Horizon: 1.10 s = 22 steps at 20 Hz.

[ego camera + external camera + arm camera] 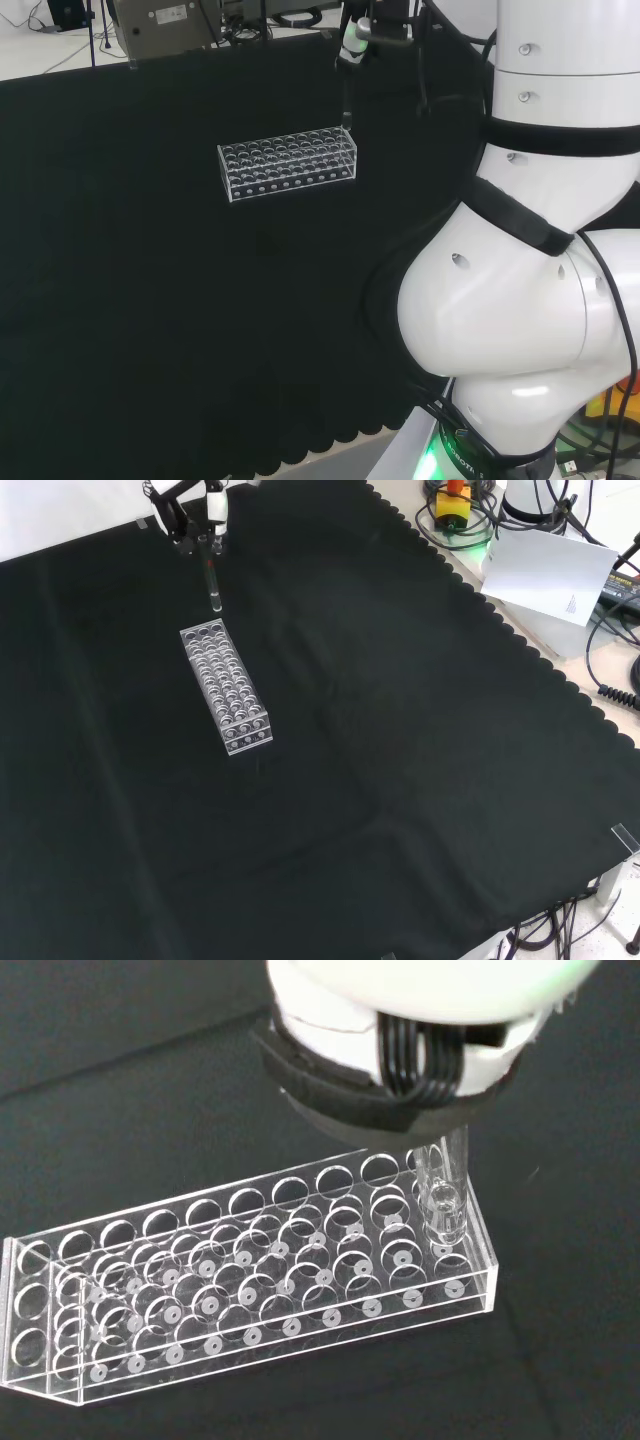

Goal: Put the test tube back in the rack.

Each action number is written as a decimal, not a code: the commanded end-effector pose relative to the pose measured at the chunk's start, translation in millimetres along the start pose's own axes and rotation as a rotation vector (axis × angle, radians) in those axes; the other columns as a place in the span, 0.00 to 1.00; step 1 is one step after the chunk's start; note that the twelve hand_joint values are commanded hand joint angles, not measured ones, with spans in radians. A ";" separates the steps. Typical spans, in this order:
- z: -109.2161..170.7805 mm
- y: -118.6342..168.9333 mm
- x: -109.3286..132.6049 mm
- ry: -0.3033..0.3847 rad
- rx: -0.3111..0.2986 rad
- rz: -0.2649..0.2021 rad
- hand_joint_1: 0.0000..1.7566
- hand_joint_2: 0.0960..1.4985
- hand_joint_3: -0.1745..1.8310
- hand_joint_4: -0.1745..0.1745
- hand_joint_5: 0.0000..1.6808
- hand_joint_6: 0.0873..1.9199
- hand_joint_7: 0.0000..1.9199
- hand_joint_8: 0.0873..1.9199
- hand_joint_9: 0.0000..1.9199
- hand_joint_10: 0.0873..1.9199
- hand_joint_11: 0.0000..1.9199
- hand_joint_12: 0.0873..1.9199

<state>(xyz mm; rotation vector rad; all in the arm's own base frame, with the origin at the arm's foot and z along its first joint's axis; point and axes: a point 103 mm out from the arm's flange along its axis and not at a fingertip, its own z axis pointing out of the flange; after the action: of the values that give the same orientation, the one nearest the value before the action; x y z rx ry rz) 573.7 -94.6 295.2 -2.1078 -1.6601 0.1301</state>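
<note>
On the black-draped counter (400, 780) stands one clear plastic rack (226, 687), its rows of round holes all unfilled as far as I can see. From the front camera its long side runs away from the camera, slanting a little to the left; from the camera behind the arm it lies crosswise, left to right, out to the left of the big white arm links (530, 280).

One test tube (212, 585) hangs just past the rack's far end in the front view, at the rack's right end in the view from behind. It is held upright, long axis vertical, rounded bottom pointing down at the rack and the top end caught up in the hand (190, 510). The fingers (215, 515) are pinched on that upper end, grasping the tube.

At the wrist camera, the tube's rounded tip (443, 1205) sits above the holes at one end of the rack, near a corner. Whether it has entered a hole I cannot tell; from the front it looks clear of the rack's top.
</note>
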 end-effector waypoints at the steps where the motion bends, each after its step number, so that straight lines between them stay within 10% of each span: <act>1: 7.9 11.3 1.9 0.004 0.013 -0.007 0.82 0.38 0.39 0.00 0.80 0.12 0.75 0.31 0.80 0.00 0.62 0.42; 22: 20.8 18.7 1.6 -0.006 0.048 -0.011 0.82 0.38 0.39 0.00 0.80 0.11 0.75 0.31 0.80 0.00 0.62 0.42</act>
<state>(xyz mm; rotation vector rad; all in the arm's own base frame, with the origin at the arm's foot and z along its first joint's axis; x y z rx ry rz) 584.5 -88.8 269.3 -2.0662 -1.6531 0.1643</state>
